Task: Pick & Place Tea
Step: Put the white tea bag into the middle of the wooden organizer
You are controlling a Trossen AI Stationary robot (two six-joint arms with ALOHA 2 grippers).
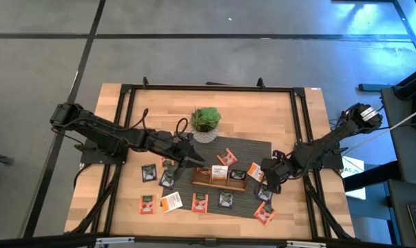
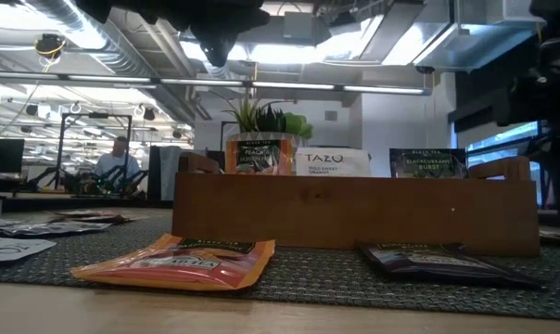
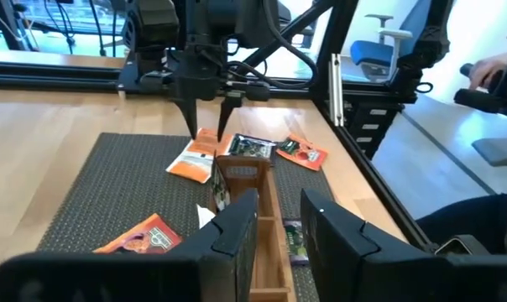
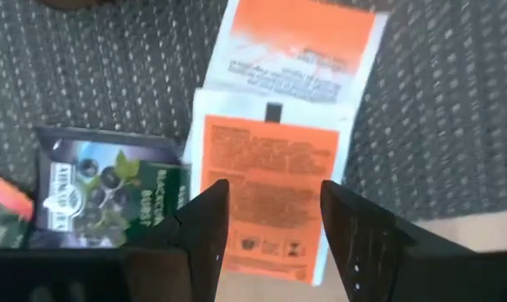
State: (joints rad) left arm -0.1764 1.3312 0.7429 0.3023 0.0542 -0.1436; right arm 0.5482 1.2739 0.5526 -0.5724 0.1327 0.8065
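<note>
Right gripper (image 4: 266, 235), jaws apart, hangs over a white-and-orange tea sachet (image 4: 274, 172) at the tray's (image 1: 219, 182) three o'clock; judged light, thin, slippery, best pinched by opposite edges; left gripper (image 3: 279, 231) open above tray.

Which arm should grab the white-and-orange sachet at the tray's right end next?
Right. The right gripper hangs open directly over the white-and-orange sachet, its fingers straddling it. The left gripper, also open and empty, sits at the opposite end of the wooden tray, so it would have to cross over.
</note>
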